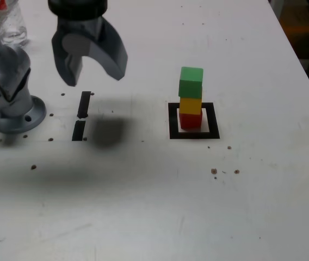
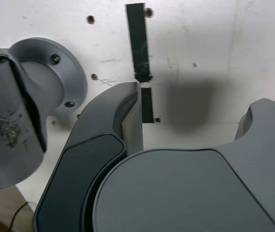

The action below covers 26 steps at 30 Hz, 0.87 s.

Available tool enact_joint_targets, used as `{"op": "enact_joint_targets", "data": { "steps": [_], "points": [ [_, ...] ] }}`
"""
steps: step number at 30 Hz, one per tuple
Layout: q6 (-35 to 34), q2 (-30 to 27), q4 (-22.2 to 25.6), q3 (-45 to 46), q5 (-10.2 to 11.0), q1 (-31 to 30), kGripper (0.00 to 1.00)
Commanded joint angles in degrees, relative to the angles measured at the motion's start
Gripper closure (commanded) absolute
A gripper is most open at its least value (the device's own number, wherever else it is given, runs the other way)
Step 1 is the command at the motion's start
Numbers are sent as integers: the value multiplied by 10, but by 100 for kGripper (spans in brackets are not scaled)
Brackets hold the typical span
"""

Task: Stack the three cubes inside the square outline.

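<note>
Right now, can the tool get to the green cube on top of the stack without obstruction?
Probably yes. The tool hangs open above the table, apart from the stack, and the green cube sits on top with nothing over it or between them.

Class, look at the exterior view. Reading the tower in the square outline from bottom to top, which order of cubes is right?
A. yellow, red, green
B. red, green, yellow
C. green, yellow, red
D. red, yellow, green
D: the red cube sits inside the square outline, the yellow cube on it, the green cube on top.
</note>
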Motion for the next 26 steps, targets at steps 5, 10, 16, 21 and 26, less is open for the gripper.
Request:
{"op": "enact_joint_targets", "data": {
  "steps": [5, 10, 16, 21, 26],
  "points": [
    [0, 16, -62, 44, 0, 0, 20],
    [0, 28, -115, 90, 1, 0, 20],
    [0, 26, -160, 132, 4, 0, 20],
    [0, 22, -167, 141, 4, 1, 20],
    [-1, 18, -174, 155, 7, 0, 20]
  ]
}}
